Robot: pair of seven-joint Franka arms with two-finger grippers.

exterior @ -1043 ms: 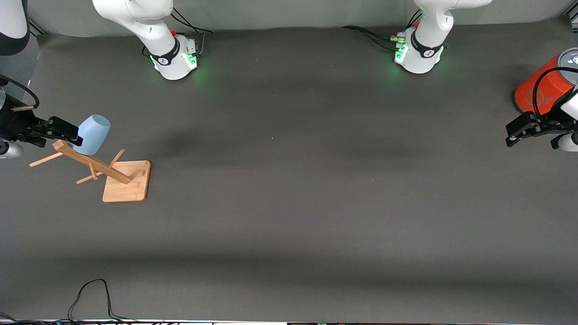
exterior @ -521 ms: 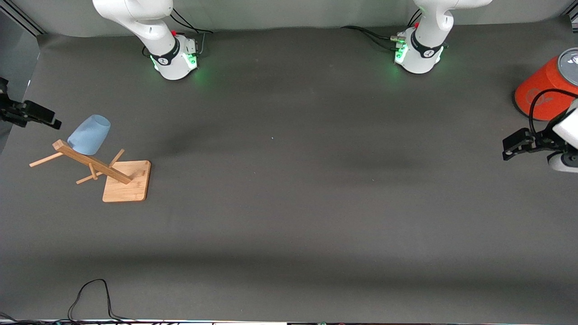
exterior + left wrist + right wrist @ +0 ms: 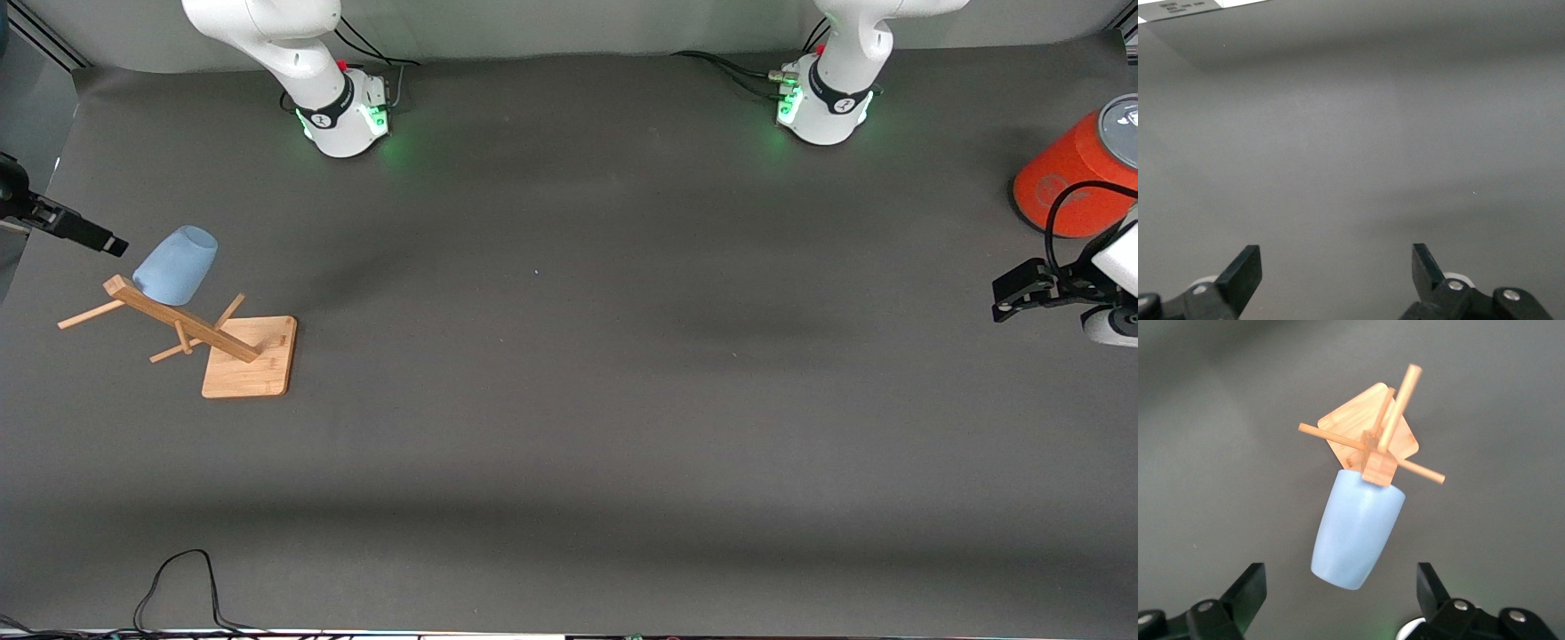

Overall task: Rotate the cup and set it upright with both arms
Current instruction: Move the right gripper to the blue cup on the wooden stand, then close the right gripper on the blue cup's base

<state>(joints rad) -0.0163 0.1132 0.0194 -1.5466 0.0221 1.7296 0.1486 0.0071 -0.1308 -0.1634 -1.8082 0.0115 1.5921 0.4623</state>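
Cup's parked upside down on the rack, nothing gripped yet

The small pale-blue handleless cup (image 3: pixel 175 265) is seen mouth-down on a peg of the wooden rack (image 3: pixel 213 336), at about 9 o'clock on the dark worktop (image 3: pixel 569 400). The right hand (image 3: pixel 1341 590) is spread wide and empty just beside it. The left hand (image 3: pixel 1331 267), also wide, waits near the orange cylinder (image 3: pixel 1071 178). Lifting, rotating and uprighting are judged undone. The cup's closed base is shown by the front view and the right wrist view.

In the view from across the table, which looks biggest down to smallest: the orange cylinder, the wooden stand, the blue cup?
1. Wooden peg stand with its flat square base: spreads widest.
2. Large orange cylinder with a grey top: partly cut off at the view's edge, so its rank against the stand is unsure.
3. Small pale-blue handleless cup, hung on a peg: clearly smallest.
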